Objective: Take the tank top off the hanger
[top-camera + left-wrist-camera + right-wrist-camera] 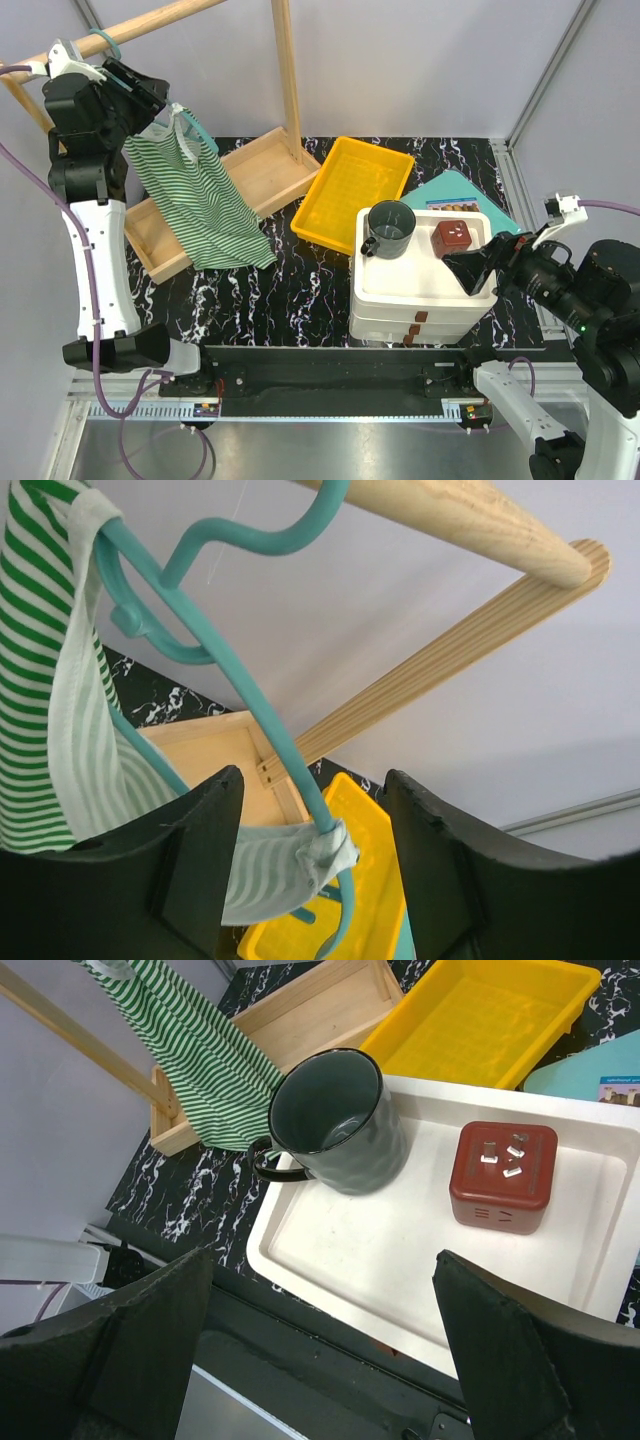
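Note:
The green-and-white striped tank top (200,205) hangs from the teal hanger (195,125) at the upper left, and the hanger's hook sits on the wooden rack pole (130,28). My left gripper (150,100) is raised beside the hanger's shoulder. In the left wrist view its jaws stand apart around the hanger arm (250,695) and the bunched shoulder strap (270,865); the gripper (312,780) is open, with a gap on both sides. My right gripper (480,265) hovers open over the white drawer unit, far from the tank top (215,1060), with nothing between its fingers (322,1260).
A wooden tray base (250,175) lies under the rack. A yellow tray (352,190) sits mid-table. The white drawer unit (420,290) carries a dark mug (335,1120) and a red box (503,1175). A teal sheet (450,190) lies behind it.

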